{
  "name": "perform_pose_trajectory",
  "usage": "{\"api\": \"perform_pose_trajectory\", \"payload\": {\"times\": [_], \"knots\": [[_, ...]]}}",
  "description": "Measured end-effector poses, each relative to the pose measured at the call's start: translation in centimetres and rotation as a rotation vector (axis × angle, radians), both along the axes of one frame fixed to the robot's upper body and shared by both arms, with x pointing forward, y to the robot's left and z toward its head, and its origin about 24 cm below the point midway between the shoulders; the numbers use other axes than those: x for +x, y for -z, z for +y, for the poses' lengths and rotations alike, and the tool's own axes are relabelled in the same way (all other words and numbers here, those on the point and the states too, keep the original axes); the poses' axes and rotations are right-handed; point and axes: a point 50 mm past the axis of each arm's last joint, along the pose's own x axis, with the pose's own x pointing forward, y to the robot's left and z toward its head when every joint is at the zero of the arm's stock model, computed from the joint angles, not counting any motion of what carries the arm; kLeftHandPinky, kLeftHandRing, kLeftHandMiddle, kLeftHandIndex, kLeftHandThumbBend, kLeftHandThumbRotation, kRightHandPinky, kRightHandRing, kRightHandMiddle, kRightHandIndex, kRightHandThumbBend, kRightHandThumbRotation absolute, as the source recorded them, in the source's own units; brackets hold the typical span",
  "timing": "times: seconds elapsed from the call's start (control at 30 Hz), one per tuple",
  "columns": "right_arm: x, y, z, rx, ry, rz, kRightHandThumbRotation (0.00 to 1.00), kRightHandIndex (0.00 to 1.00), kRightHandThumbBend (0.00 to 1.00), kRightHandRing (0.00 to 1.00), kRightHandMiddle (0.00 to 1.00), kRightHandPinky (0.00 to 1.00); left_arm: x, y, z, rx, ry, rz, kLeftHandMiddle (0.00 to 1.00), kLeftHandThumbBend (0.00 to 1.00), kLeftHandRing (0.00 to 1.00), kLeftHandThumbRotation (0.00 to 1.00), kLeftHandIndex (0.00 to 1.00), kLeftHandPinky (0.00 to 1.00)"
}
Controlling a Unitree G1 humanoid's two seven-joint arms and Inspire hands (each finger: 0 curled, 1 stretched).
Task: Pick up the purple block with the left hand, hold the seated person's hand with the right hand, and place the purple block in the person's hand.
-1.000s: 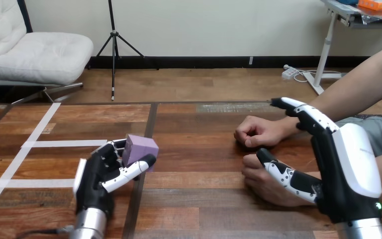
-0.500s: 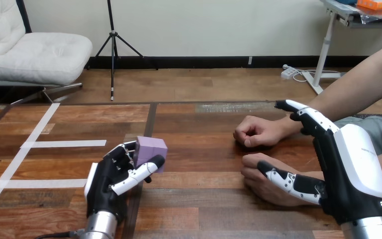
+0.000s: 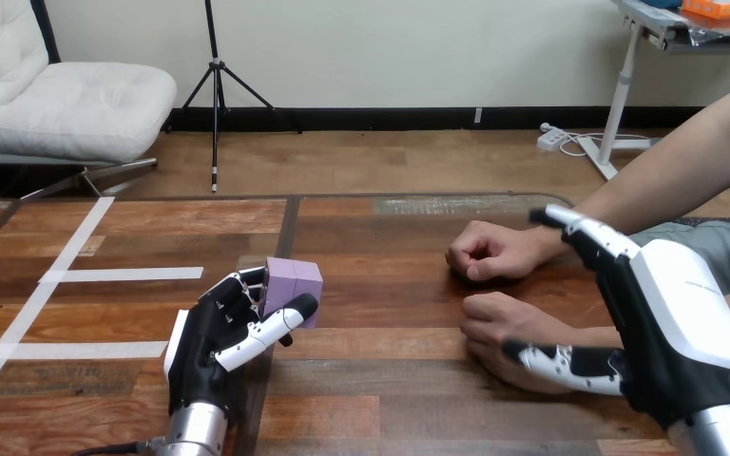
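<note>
Lower right of frame: right hand point(image 3: 684, 323) spread wide, holding nothing. Its thumb lies along the lower edge of the person's lower hand point(image 3: 504, 323), and its fingers reach straight out above that wrist. It brackets the hand but is not closed on it; contact at the thumb can't be told.

Lower left: left hand point(image 3: 214, 342), fingers and thumb curled round the purple block point(image 3: 295, 282). The block sits at the fingertips, left of centre and well apart from the person.

The person's lower hand rests on the table point(image 3: 390, 399), loosely fisted, palm not showing. The person's upper hand point(image 3: 485, 252) is fisted just above it.

Step in hand, as I judge it: get the right hand's hold first. Close gently round the wrist or back of the hand, no squeeze, and let the palm turn up. Only then carry the block right, keeping the pinch firm, and release low over the palm.
</note>
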Motion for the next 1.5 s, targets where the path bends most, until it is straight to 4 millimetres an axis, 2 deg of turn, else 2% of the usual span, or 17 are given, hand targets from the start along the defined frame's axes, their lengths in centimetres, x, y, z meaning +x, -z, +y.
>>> {"api": "perform_pose_trajectory", "payload": {"times": [0.27,0.7,1.5], "knots": [[0.1,0.0,-0.7,-0.098,0.017,0.122,0.00,0.81,0.84,0.82,0.84,0.77,0.1,-0.1,0.0,0.004,0.005,-0.007,0.41,0.78,0.32,0.00,0.44,0.26],[0.6,0.0,-2.1,-0.268,0.037,0.291,0.00,0.78,0.88,0.79,0.80,0.75,0.0,-0.1,0.1,0.005,0.004,-0.008,0.40,0.79,0.32,0.00,0.44,0.26],[3.0,-1.7,-3.1,-0.480,0.081,0.347,0.00,0.76,0.91,0.77,0.78,0.74,0.2,-0.7,0.2,0.009,0.011,-0.040,0.40,0.77,0.32,0.00,0.44,0.26]]}}
